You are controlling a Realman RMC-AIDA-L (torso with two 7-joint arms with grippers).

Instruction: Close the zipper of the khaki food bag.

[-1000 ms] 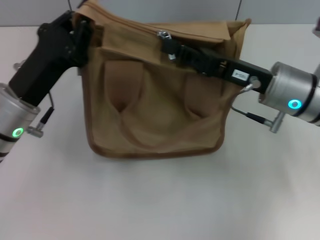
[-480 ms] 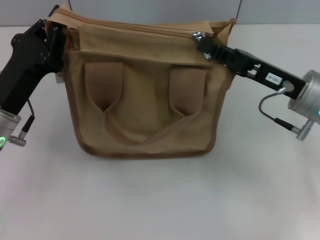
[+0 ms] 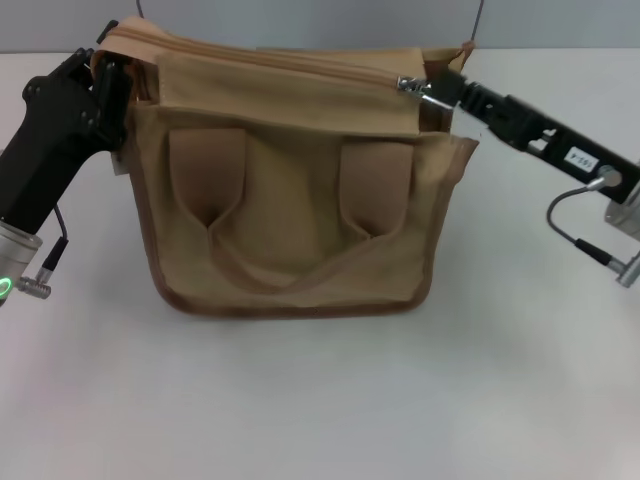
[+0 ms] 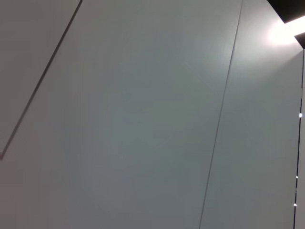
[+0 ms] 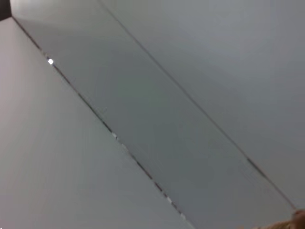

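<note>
The khaki food bag (image 3: pixel 290 190) stands upright on the white table, with two strap patches and a looped handle on its front. The zipper (image 3: pixel 300 65) runs along its top panel; the silver pull tab (image 3: pixel 412 86) sits near the bag's right end. My right gripper (image 3: pixel 432 90) is shut on the pull tab, its black fingers reaching in from the right. My left gripper (image 3: pixel 112 70) is shut on the bag's top left corner. Both wrist views show grey wall panels, the right one also a bit of the bag.
The white table (image 3: pixel 320 400) spreads in front of the bag and to both sides. A grey wall (image 3: pixel 300 20) stands behind it. Cables hang from both wrists, the right one (image 3: pixel 580 235) beside the bag.
The right gripper has pulled the silver tab rightward along the zipper, from mid-top to near the right end. The bag has straightened and shifted left with the left gripper.
</note>
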